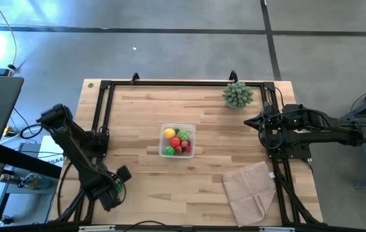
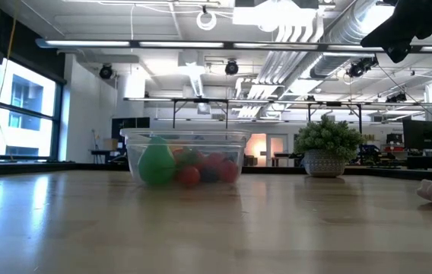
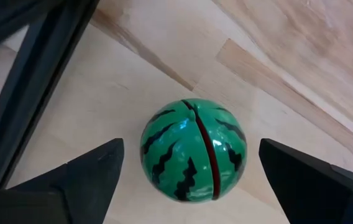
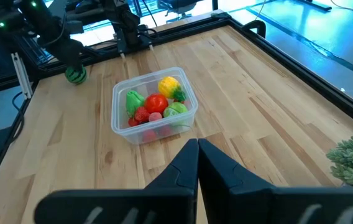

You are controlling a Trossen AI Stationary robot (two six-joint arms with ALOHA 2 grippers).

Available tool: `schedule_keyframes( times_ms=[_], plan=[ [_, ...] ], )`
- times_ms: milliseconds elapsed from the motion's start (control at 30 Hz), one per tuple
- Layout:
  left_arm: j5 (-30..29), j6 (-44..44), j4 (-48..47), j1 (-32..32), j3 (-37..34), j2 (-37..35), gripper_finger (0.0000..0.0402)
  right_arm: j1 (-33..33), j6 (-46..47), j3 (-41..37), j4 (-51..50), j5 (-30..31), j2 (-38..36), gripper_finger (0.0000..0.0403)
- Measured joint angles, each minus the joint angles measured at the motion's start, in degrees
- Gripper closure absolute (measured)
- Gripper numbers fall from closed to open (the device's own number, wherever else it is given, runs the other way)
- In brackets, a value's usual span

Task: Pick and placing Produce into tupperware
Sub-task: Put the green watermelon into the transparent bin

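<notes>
Pretty much at the tail end here, I'd say. The tupperware [image 1: 178,140] sits mid-worktop, well apart from both arms, and it's already loaded: I count one yellow lemon [image 4: 168,85], one red tomato [image 4: 156,102], a pear-ish green piece [image 4: 133,99], a paler green round [image 4: 176,109] and a few tiny red berries [image 4: 142,115] that I can't count exactly. Call it roughly six or seven items inside.

What's left, as far as I can see, is a single piece: the striped melon ball [image 3: 193,149]. It's resting on the wooden worktop [image 1: 138,109] right between the left tool's fingers. The left tool [image 3: 192,171] is down at the near-left corner by the black frame rail [image 3: 36,74], fingers spread wide, one on each side of the melon with a clear gap on both sides, so nothing is gripped yet. My guess is the next job is closing on it and carrying it over to the tub.

The right tool [image 4: 197,163] is parked above the right side of the worktop, fingers pressed together, holding nothing, pointed toward the tub.

Other stuff, one each: a spiky pale-green plant ball [image 1: 238,95] just beside the right tool, and a beige folded cloth [image 1: 252,191] a bit farther off on the same side. No other loose produce on the wood that I can spot.
</notes>
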Motion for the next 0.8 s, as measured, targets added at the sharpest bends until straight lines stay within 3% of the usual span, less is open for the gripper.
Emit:
schedule_keyframes(
  times_ms=[800],
  plan=[
    [0.7,0.0,5.3,0.0,-1.7,5.4,0.0054,0.0,0.0,0.0,0.0,0.0,0.0,0.0402]
  ],
)
